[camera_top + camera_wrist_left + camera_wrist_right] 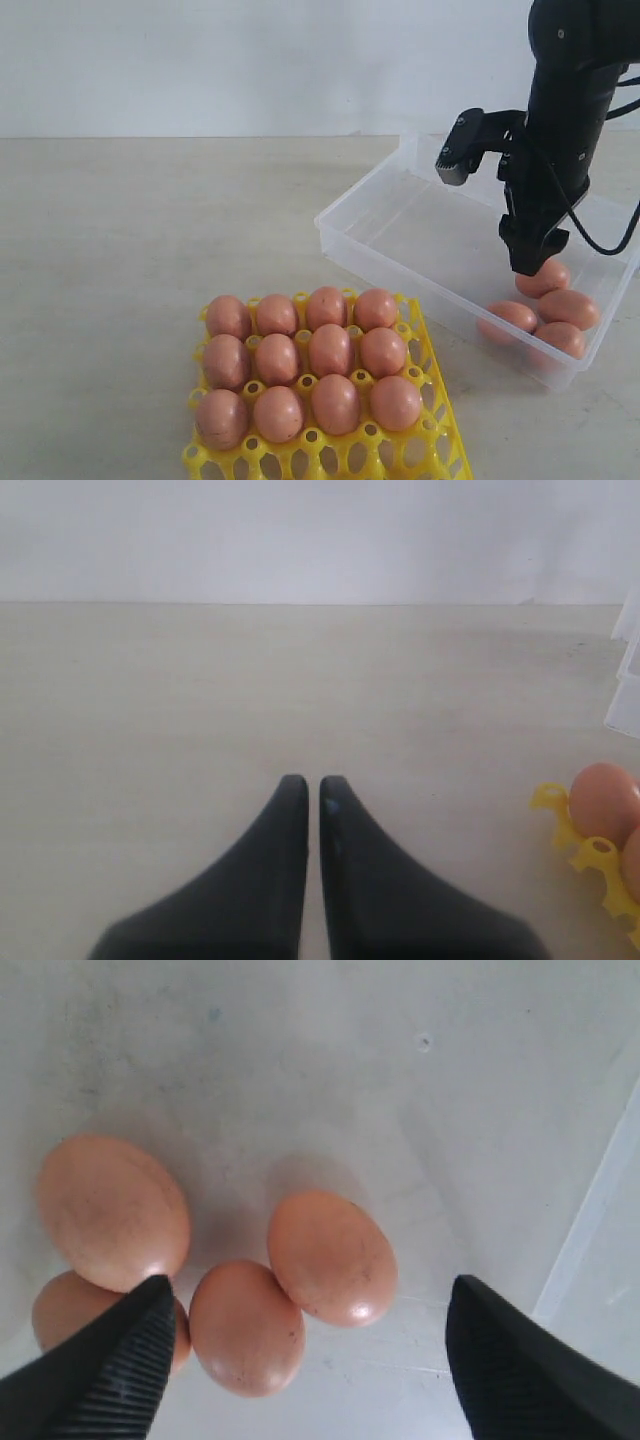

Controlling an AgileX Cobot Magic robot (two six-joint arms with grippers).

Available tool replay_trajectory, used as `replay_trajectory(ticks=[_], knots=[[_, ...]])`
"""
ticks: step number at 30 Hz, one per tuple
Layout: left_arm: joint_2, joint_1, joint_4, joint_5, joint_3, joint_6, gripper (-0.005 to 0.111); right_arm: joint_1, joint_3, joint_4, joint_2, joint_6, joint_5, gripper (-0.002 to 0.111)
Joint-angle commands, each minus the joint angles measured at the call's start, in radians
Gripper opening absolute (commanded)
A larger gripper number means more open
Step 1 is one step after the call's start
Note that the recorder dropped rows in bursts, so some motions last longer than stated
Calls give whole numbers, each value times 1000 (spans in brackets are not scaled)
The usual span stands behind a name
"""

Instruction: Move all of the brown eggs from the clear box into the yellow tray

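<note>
Several brown eggs (330,350) fill the upper rows of cups of the yellow tray (432,445) at the front. Several more brown eggs (568,307) lie clustered in the near right corner of the clear box (400,268). My right gripper (530,262) hangs inside the box just over that cluster. In the right wrist view the right gripper (310,1290) is open, its fingers wide apart above two eggs (332,1257) (246,1327), touching none. My left gripper (313,780) is shut and empty over the bare table; the exterior view does not show it.
The box's low wall (590,1230) runs close beside one right finger. In the left wrist view a corner of the tray (560,810) with an egg (605,800) sits near the gripper, and the box edge (628,680) lies beyond. The tray's front row of cups (330,455) holds nothing.
</note>
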Motion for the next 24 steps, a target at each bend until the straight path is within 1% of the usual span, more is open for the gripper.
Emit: replay_trajectory(ticks=[1, 4, 9, 16, 24], knots=[[-3, -4, -8, -11, -2, -7, 4, -45, 1, -1, 29, -7, -10, 66], [-3, -4, -8, -11, -2, -7, 4, -79, 1, 16, 33, -6, -17, 66], [-3, -4, -8, -11, -2, -7, 4, -122, 1, 149, 50, -25, -17, 66], [-3, -4, -8, -11, -2, -7, 4, -126, 23, 151, 62, -63, -66, 66], [-3, -4, -8, -11, -2, -7, 4, -126, 61, 104, 93, -86, -103, 66]])
